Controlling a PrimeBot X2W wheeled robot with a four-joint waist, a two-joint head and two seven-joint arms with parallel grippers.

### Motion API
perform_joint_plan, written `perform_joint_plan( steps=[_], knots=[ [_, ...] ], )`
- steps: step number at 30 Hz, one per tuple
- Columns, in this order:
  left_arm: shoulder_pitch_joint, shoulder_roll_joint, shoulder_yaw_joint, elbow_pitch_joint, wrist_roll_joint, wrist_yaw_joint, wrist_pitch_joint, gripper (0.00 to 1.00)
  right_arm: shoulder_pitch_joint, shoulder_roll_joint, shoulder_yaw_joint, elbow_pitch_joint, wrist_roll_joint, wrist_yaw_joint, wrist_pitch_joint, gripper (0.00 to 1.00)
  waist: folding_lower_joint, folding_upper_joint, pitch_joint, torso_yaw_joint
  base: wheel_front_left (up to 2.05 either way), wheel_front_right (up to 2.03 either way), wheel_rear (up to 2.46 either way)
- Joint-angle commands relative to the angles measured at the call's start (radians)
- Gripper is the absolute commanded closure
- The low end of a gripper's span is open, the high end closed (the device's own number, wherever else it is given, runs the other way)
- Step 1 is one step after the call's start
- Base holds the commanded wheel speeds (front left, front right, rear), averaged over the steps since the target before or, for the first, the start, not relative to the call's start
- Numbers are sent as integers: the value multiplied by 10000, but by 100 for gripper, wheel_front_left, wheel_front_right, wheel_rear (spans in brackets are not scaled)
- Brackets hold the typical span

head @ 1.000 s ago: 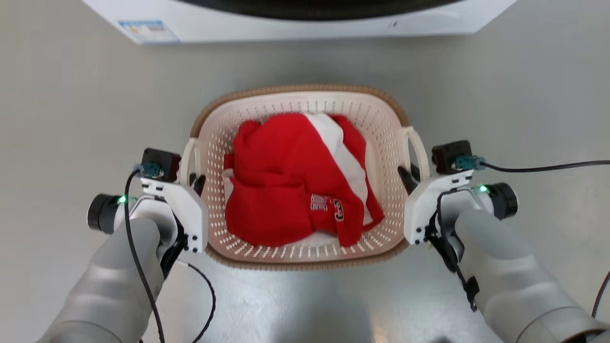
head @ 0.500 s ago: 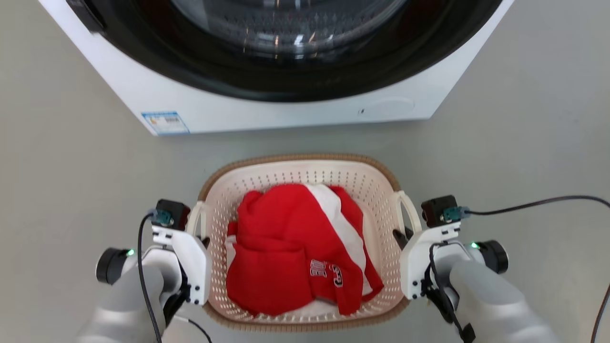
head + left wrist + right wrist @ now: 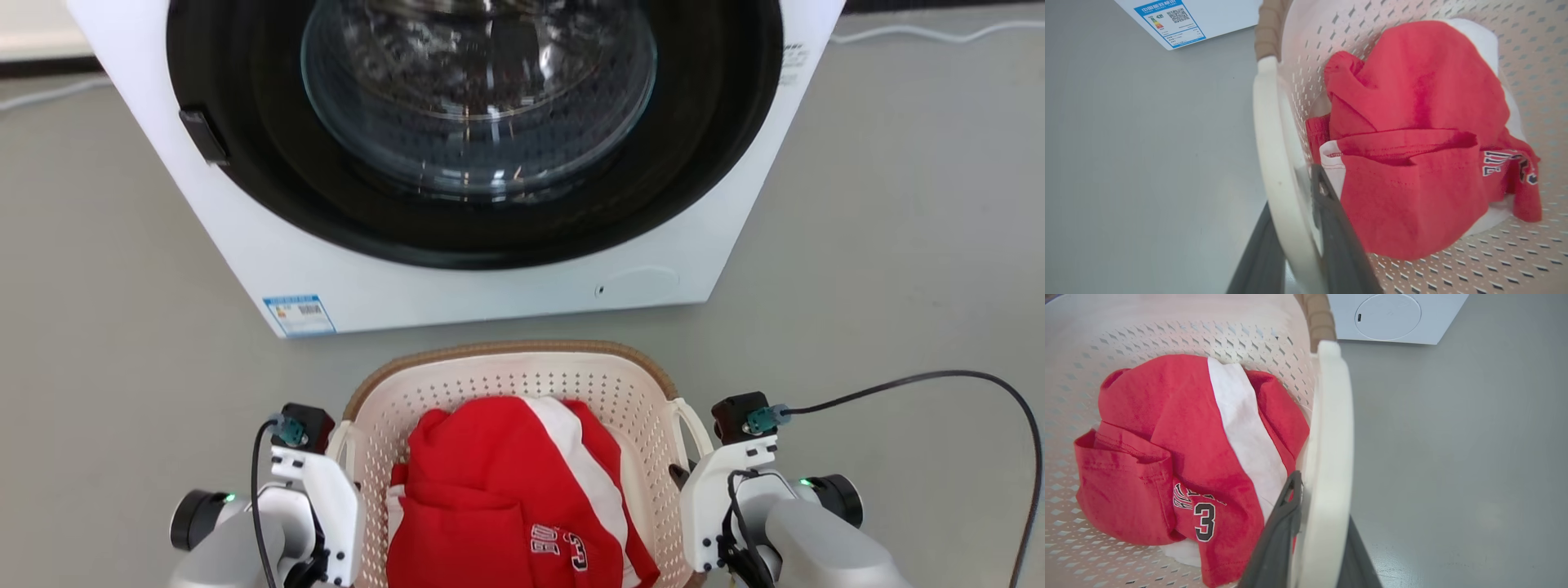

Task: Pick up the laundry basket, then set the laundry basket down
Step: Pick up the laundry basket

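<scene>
— White plastic loops first, nearest: left gripper (image 3: 1294, 204) clamped across the left handle (image 3: 1274, 155), jaws astride it, one inside the loop, one outside. Same on the other side?

— Same. Right gripper (image 3: 1323, 506) pinched tight on the right handle (image 3: 1331, 428), jaws either side of the white band.

— Good places to hold?

— Probably the best. Stiff loops, one on each side, so likely level if raised evenly. Smooth, though; could slip or swing in so thin a pinch.

— Heavy?

— Judging by the load, no. Thin walls full of holes, and just one crumpled red and white shirt (image 3: 498, 490) inside. Soft, apt to slide if tipped.

— And the basket (image 3: 522, 380) itself?

— Cream-white, rounded-rectangular, rows of small holes, brown woven-look rim (image 3: 506, 349) around the top. Hung between both grippers, low in the head view, just in front of the washing machine (image 3: 457, 286). Clear of the grey floor (image 3: 882, 245).

— Further off?

— White machine front, dark round door (image 3: 482, 122) with glass, blue label (image 3: 300, 315) at a lower corner. Near the far rim, not touching.
</scene>
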Motion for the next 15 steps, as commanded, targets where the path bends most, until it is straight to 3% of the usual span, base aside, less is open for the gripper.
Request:
perform_joint_plan(
  steps=[1,15],
  knots=[
    [-47,615,137,72,-78,-12,17,100,239,-148,332,-218,33,87,136,100,0,0,-439,-71,0,0,0],
    [547,583,-289,-165,-594,-12,920,100,797,-148,1342,-706,1166,87,951,100,0,0,-1736,-165,0,0,0]
  ],
)
